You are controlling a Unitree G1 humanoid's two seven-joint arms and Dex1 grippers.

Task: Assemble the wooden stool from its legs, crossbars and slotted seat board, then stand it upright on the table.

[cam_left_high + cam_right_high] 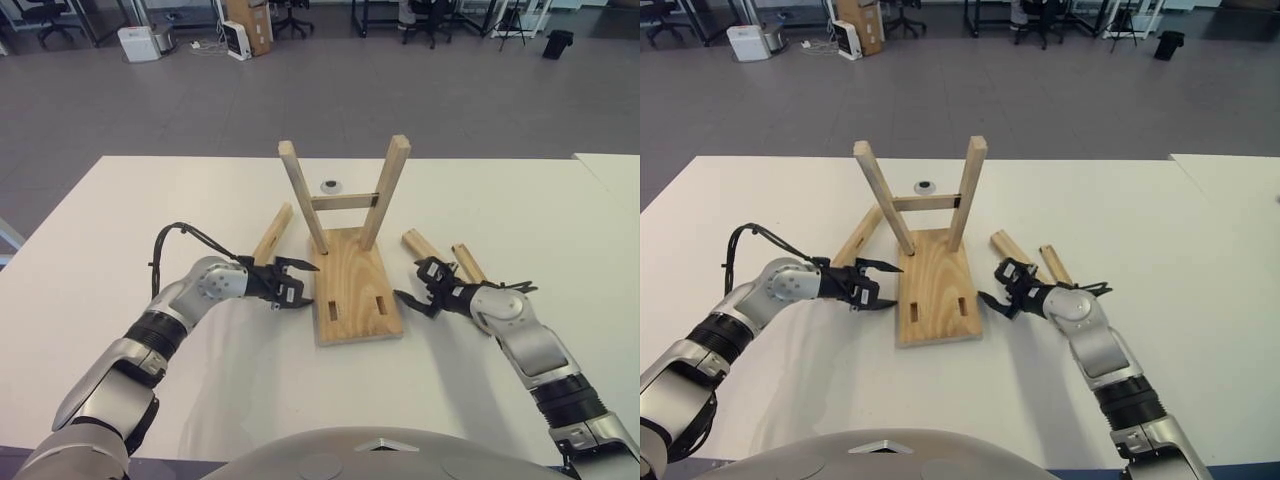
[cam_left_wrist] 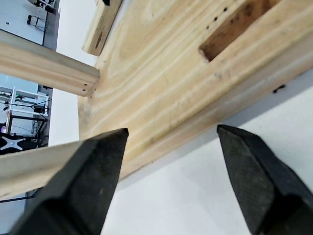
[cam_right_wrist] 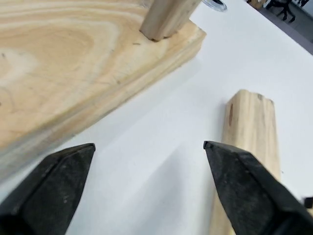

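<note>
Pale wooden slotted seat board [image 1: 355, 285] is being flanked by both arms' jaws, held apart; its two standing legs [image 1: 303, 195] could be toppled if the board is nudged.

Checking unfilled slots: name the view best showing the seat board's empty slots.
Left eye view: both empty slots seen from above; right eye view matches. Left wrist view catches one slot obliquely; right wrist view gives a corner of the seat board.

Grey floor [image 1: 330, 90] — distant office chairs [image 1: 428, 20]
</note>
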